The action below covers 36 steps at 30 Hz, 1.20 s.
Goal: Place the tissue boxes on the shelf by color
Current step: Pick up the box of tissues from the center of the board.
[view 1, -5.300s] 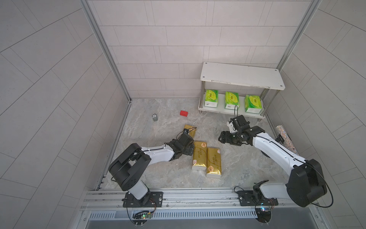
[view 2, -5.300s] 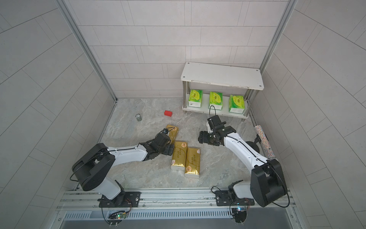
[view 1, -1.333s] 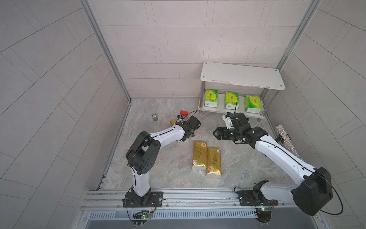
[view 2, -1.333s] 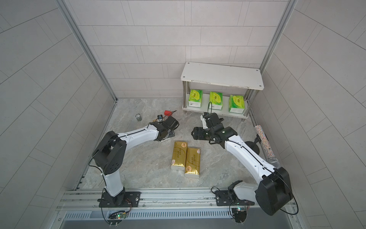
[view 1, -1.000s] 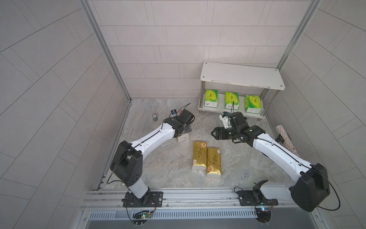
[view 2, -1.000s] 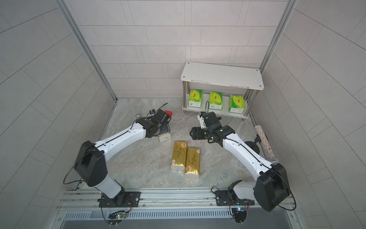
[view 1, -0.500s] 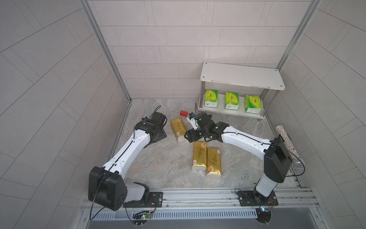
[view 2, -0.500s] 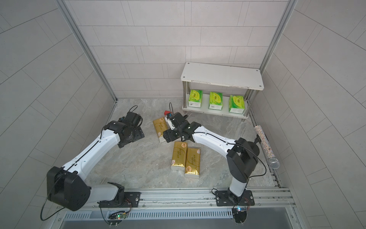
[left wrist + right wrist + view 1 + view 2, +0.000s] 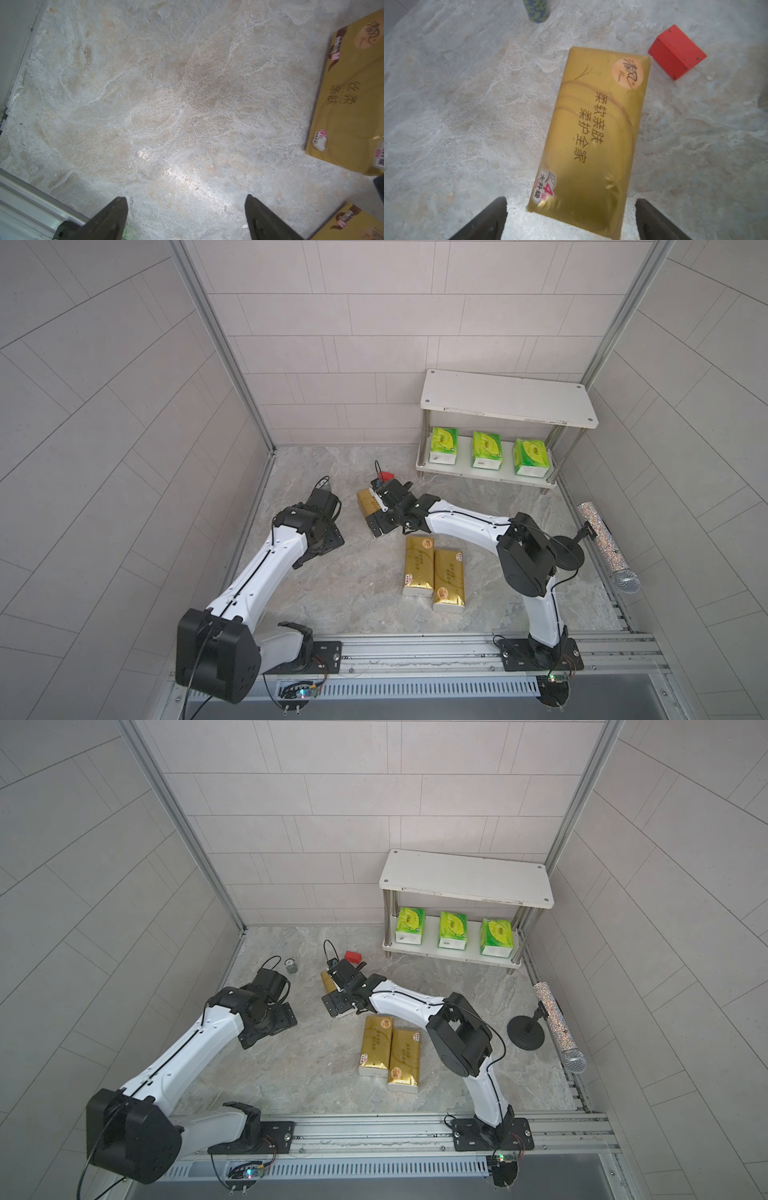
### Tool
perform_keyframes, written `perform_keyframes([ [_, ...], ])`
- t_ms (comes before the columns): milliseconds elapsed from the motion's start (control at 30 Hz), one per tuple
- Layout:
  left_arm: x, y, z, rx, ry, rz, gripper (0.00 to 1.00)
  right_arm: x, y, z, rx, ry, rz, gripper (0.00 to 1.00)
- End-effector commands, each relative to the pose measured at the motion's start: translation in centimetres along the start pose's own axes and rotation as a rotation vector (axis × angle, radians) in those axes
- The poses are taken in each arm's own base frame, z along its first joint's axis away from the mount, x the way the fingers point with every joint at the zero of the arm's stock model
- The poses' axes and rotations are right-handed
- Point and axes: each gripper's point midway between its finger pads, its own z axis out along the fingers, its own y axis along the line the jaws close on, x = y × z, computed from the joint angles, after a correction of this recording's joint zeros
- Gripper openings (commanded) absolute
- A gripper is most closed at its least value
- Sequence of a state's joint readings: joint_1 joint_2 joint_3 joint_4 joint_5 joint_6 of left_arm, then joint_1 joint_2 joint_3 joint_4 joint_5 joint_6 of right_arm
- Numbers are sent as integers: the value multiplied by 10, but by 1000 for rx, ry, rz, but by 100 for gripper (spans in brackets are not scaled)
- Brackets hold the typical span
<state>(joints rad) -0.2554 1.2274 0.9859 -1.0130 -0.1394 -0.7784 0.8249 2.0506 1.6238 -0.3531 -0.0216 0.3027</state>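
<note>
So the shelf [image 9: 507,400] sits at the far right of the desk [image 9: 332,597], and the three green packs [image 9: 487,450] are lined up on its lower board with gaps between them. Two gold packs [image 9: 419,566] lie flat side by side, touching, around the middle of the desk and nearer than the other packs.

The third gold pack [image 9: 596,135] lies flat further back and a bit left of that pair, left of the shelf. The right claw [image 9: 571,200] is over its near end with the fingers [image 9: 492,218] spread wide, one on each side (in the wrist view a sliver of desk shows between each finger and the wrapper, so it's not squeezing anything).

A red block [image 9: 677,52] sits just off that pack's far right corner, not touching it. A small camo-patterned can [image 9: 291,966] stands further left.

The left claw [image 9: 186,197] is off to the left of that pack, pointed down at bare desk, fingers apart with nothing between them. A glittery microphone [image 9: 604,539] on a stand is over at the right edge.
</note>
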Motion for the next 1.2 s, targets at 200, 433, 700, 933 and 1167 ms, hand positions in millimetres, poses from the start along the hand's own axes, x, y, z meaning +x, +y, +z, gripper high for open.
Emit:
perform_keyframes([
  [200, 5, 8, -1, -28, 19, 14, 96, 17, -7, 26, 52, 38, -4, 100],
  [433, 5, 7, 2, -41, 32, 26, 96, 15, -12, 36, 58, -119, 4, 100],
  [700, 4, 6, 7, -55, 43, 36, 96, 18, -17, 44, 70, -171, 3, 98],
  [933, 2, 4, 7, -61, 39, 46, 97, 2, -11, 37, 16, -216, -14, 99],
  [1167, -3, 2, 8, -64, 36, 55, 97, 1, -23, 41, -6, -199, 29, 83],
])
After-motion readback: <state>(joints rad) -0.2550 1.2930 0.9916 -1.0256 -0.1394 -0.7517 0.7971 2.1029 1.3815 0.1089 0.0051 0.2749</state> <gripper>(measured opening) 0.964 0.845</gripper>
